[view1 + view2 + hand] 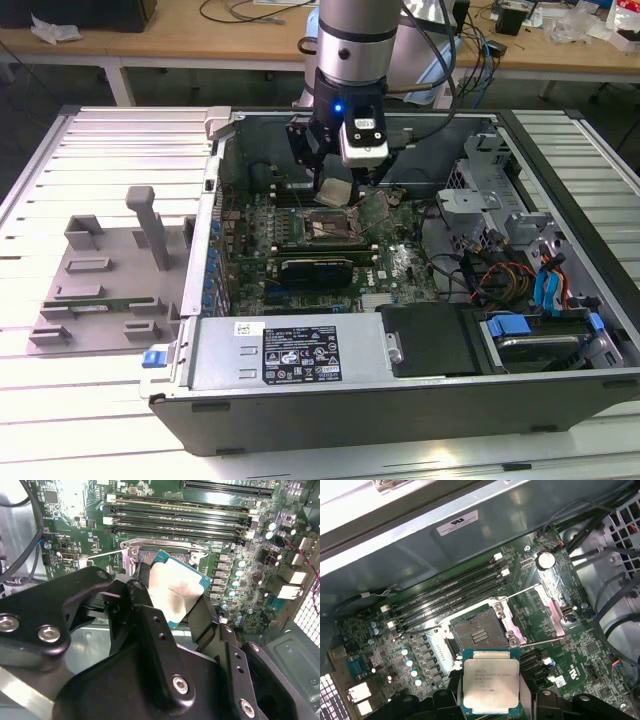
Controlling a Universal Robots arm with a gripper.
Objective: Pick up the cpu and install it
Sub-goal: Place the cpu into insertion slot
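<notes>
Exterior view: the arm [350, 40] reaches down into the open computer case [400, 390], its tool [338, 182] clamped on the cpu [333, 192], held in the air close over the socket [330, 228]. Second wrist view: black fingers [141, 587] pinch the cpu [177, 592] by two opposite edges, silvery lid tilted, motherboard [240, 540] beneath. First wrist view: the cpu [491, 680] hangs apart from the bare socket [477, 634], whose load frame [551, 611] stands flipped open. The chip looks light, stiff and thin, its underside likely delicate; the rim seems the safe place to hold it, not the flat faces.
</notes>
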